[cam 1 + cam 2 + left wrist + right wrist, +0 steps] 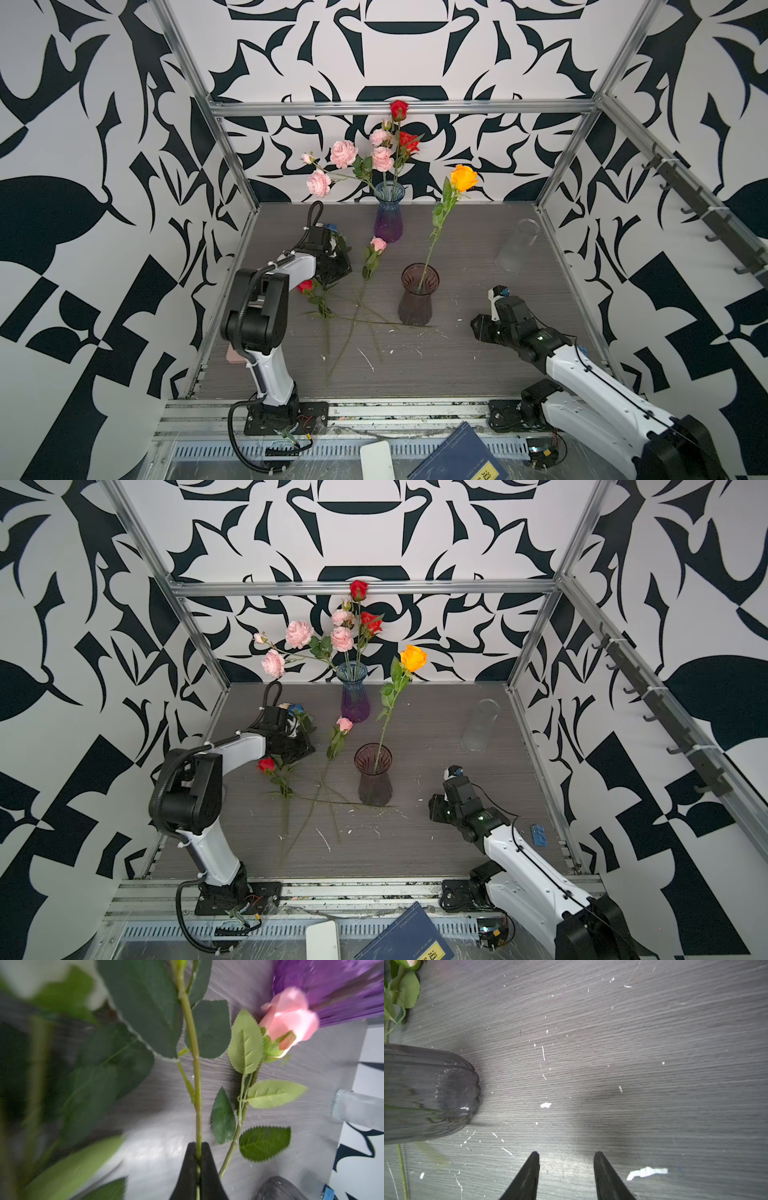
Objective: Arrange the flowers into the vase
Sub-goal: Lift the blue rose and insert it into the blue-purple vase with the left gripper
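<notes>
So, pick-up step: left claw (198, 1147) is clamped on a green stem (192, 1039), left-centre among loose flowers (371, 257) on the bench (457, 365). Right claw (566, 1159) hangs half-open, empty. Next I'd guess: lift, swing it upright, drop into the maroon vase (388, 224).

Clear glass (517, 245), blue book (457, 457), hook rail (706, 212)

Glossy ribbed glass vase (425, 1093) on matt, wood-grained grey table (633, 1043), flecked white.

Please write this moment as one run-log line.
left gripper: shut on flower stem | right gripper: open, empty | orange rose: in dark vase
</notes>
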